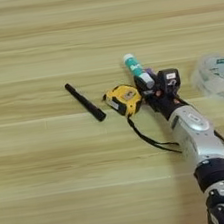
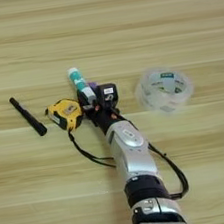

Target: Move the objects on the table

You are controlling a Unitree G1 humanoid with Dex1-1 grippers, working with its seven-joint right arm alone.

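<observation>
Gripper (image 2: 93, 97): clamped on glue stick (image 2: 80, 83), just right of tape measure (image 2: 65, 113). Pen (image 2: 28, 116): left of tape measure, apart. Purple block (image 2: 93, 87): behind gripper. Clear tape roll (image 2: 164, 89): far right. All lay on table (image 2: 121, 22).

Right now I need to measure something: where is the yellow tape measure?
The yellow tape measure lies mid-table, between the black pen on its left and the end effector at the glue stick on its right.

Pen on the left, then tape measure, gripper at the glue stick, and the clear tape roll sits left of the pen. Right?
One error: the clear tape roll lies to the right of the gripper, not left of the pen, as the right eye view shows. The tape measure and glue stick are as stated.
</observation>
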